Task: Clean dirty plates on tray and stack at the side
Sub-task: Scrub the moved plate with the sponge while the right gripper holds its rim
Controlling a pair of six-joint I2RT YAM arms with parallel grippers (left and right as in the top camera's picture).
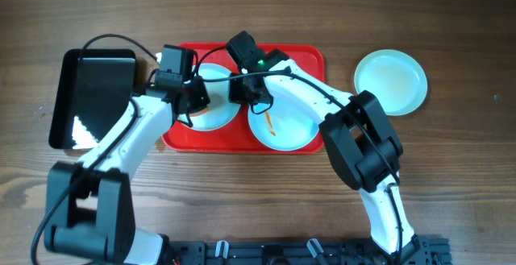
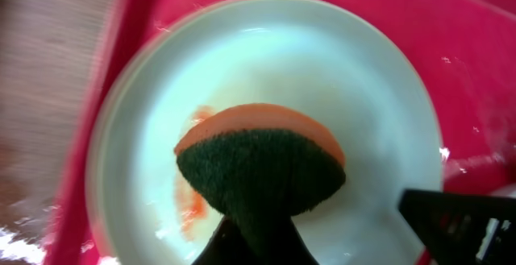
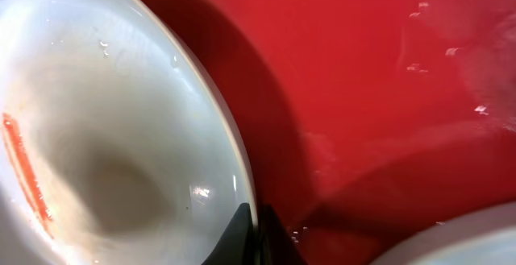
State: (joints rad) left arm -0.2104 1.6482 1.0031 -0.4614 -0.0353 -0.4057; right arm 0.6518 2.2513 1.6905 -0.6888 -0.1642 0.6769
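Note:
Two plates lie on the red tray (image 1: 302, 58). Above the left plate (image 1: 219, 113) my left gripper (image 1: 193, 97) is shut on an orange sponge with a dark green scouring face (image 2: 260, 164). The sponge hangs over the plate (image 2: 322, 64), next to an orange smear (image 2: 192, 204). The right plate (image 1: 289, 126) carries an orange streak (image 3: 24, 168). The left plate's right rim is pinched between the shut jaws of my right gripper (image 1: 256, 96), one finger inside the plate (image 3: 105, 136) and one outside over the tray (image 3: 363, 80). A third plate (image 1: 391, 81) sits on the table to the right of the tray.
A black rectangular bin (image 1: 93, 96) stands on the wooden table left of the tray. The left arm crosses over the tray's left edge, the right arm over its right edge. The other plate's rim (image 3: 472, 241) shows at the lower right of the right wrist view.

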